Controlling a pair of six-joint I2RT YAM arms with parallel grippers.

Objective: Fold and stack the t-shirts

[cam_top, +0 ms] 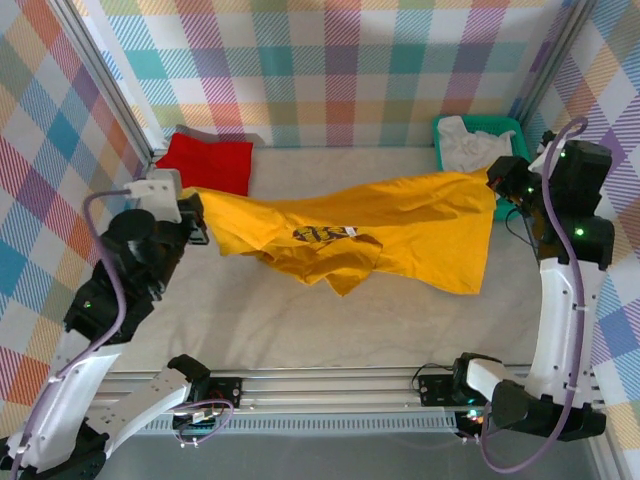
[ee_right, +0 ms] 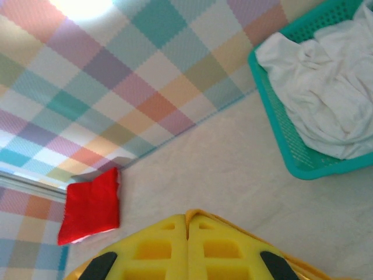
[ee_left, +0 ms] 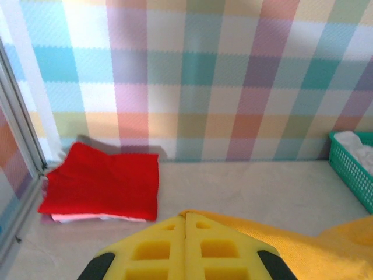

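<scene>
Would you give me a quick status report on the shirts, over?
Left gripper, right gripper shut on yellow t-shirt, stretched between. Red t-shirt folded, far left. Teal basket beside right gripper.

Finding: the yellow t-shirt (cam_top: 420,225) at both pairs of fingers is showing mustard, and its oval logo (cam_top: 325,236) is reading dark with pale lettering. The left gripper (ee_left: 185,217) is presenting bright yellow fingers (ee_left: 151,251) with black patches at the outer edges; the right gripper (ee_right: 186,213) fingers (ee_right: 151,251) are showing the same. Ahead and left of the left fingers, the red t-shirt (ee_left: 105,181) is showing plain red over a pale pink layer. Ahead and right of the right fingers, the basket (ee_right: 277,116) is showing teal mesh, and the white t-shirt (ee_right: 326,87) inside is showing off-white. The walls (ee_left: 233,87) are displaying pastel plaid in teal, orange, yellow, purple and white. The table (ee_left: 262,186) is appearing pale beige.
</scene>
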